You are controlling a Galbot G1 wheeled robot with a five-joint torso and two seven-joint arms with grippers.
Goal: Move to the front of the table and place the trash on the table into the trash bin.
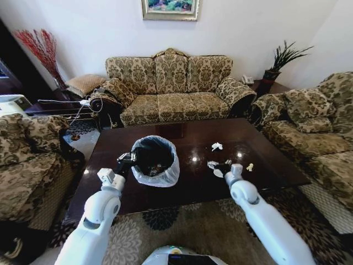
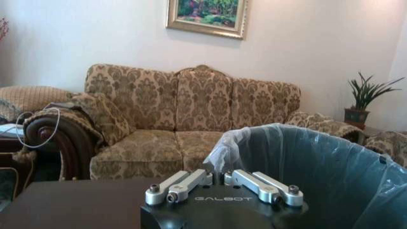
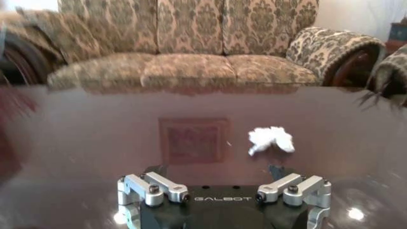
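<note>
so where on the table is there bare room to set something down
Bare: the table's left end beside the trash bin, and the far strip by the sofa. Crowded: right of the bin, where scraps lie around the right gripper.

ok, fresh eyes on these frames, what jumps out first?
The trash bin with its whitish liner, standing on the dark glossy table, left claw at its rim. Right of it, the open right claw sits low among small scraps, crumpled white paper just beyond.

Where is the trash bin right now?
In the head view the bin stands on the table, left of middle, right by the left gripper, with the paper scraps off to its right.
</note>
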